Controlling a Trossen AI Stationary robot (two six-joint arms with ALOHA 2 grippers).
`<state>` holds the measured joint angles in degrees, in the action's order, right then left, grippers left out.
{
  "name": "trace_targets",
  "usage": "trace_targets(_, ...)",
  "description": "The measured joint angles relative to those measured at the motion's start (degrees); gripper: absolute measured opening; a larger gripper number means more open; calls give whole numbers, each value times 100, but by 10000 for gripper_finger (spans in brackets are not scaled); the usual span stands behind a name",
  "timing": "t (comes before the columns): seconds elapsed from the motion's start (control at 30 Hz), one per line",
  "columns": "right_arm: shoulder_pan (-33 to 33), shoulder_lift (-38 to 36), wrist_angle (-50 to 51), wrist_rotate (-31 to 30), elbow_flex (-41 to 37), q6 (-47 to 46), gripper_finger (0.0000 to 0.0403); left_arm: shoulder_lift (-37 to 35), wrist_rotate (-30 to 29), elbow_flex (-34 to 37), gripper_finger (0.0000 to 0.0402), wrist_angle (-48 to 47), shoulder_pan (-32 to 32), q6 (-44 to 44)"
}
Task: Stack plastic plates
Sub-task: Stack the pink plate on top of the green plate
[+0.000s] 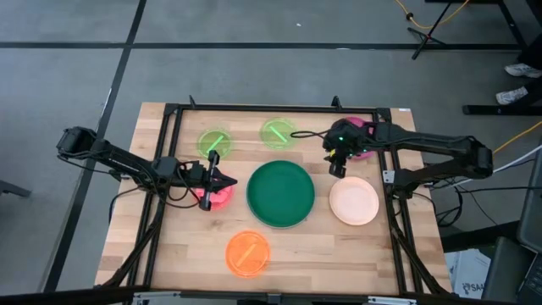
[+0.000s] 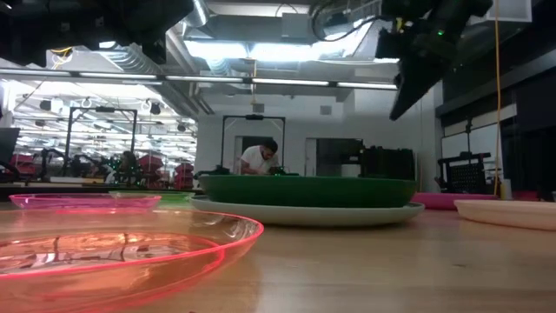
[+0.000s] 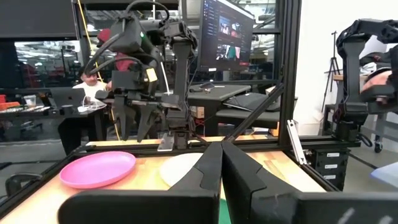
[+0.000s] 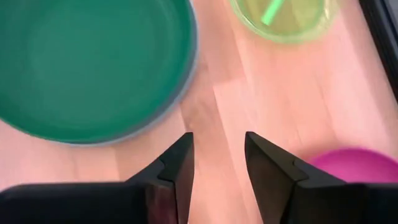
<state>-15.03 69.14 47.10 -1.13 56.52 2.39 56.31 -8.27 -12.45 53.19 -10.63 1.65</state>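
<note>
Dk green plate [image 1: 280,193] on lt blue plate [image 2: 304,213] mid-table; other plastic plates [image 1: 353,201] lie flat, scattered around.

I'm seeing the large plate [image 1: 280,194] lying mid-table, small plates at its eleven [image 1: 214,141], twelve [image 1: 278,133], nine [image 1: 215,194] and seven [image 1: 247,252], medium plates at one [image 1: 362,135] and three [image 1: 354,201].

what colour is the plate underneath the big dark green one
Light blue: only its rim shows around the dark green plate, clearest in the right wrist view at the light blue plate.
</note>
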Motion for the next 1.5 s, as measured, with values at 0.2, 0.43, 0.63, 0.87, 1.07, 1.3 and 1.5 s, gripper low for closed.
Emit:
trace_targets(0.2, 0, -54, 199, -577, -301, -354, 131, 0, -2, 0, 4, 0, 0, 0)
trace_targets(0.43, 0, -54, -79, -1261, -787, -871, 131, -1, -19, 0, 4, 1, -2, 0)
trace_targets(0.63, -9, 127, -232, -1394, -1119, -1182, 131, 0, -28, 0, 4, 2, -1, 0)
trace_targets(0.87, -11, 799, -458, -1849, -1203, -1291, 131, 0, -131, 0, 4, 4, -2, -4)
trace_targets(1.07, -199, 1379, -655, -2035, -1205, -1283, 131, -1, -131, 0, 4, 2, -2, -5)
trace_targets(1.3, -657, 1743, -894, -2036, -1205, -1105, 131, -2, -131, 0, 4, 2, -2, -7)
trace_targets(1.5, -954, 1830, -1021, -2035, -1205, -947, 131, 0, -131, 0, 4, 1, -2, -8)
